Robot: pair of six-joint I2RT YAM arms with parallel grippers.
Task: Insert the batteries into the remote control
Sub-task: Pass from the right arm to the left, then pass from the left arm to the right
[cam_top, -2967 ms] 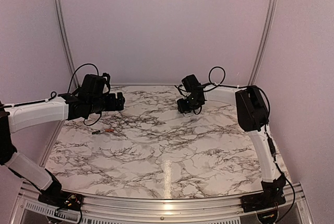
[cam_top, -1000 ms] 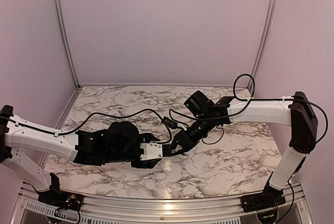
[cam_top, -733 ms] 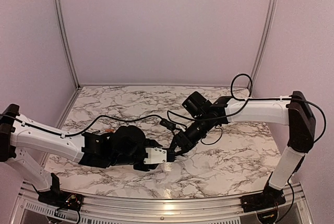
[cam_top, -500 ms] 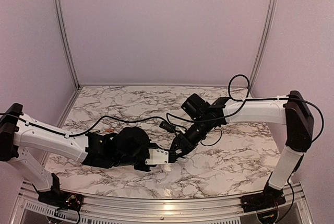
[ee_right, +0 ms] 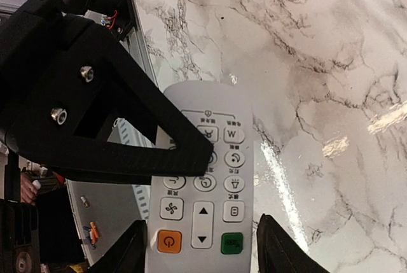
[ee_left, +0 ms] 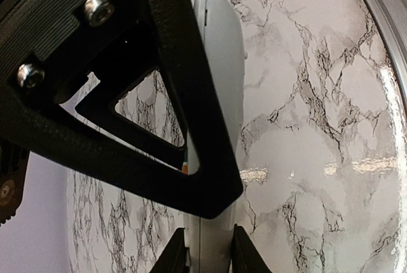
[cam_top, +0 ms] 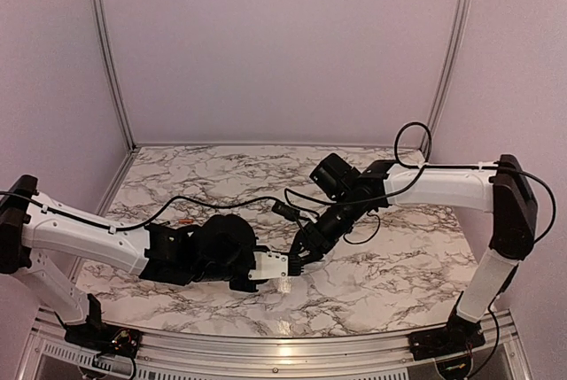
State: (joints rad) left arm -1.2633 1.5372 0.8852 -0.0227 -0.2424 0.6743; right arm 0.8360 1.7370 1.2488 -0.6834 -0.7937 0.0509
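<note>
Left tool (ee_left: 206,247) pinches the white remote control (ee_right: 203,98) over the tabletop (ee_right: 318,63); right tool (ee_right: 200,247) stands spread around its button end. We read only "W" on one key; other labels blur.

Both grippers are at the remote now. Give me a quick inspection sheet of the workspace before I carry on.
Surface: marble table, glossy, with glare patches.
Job's things: remote control between both grippers, buttons facing the right wrist camera; batteries show only as a reddish speck on the table's left side.
Clutter: nothing seen.
Grippers: left gripper pinches the remote's faces; right gripper straddles it, with a gap at one finger.
Cables: black cables loop above the table near the grippers.
Surroundings: plain walls, metal frame posts.
</note>
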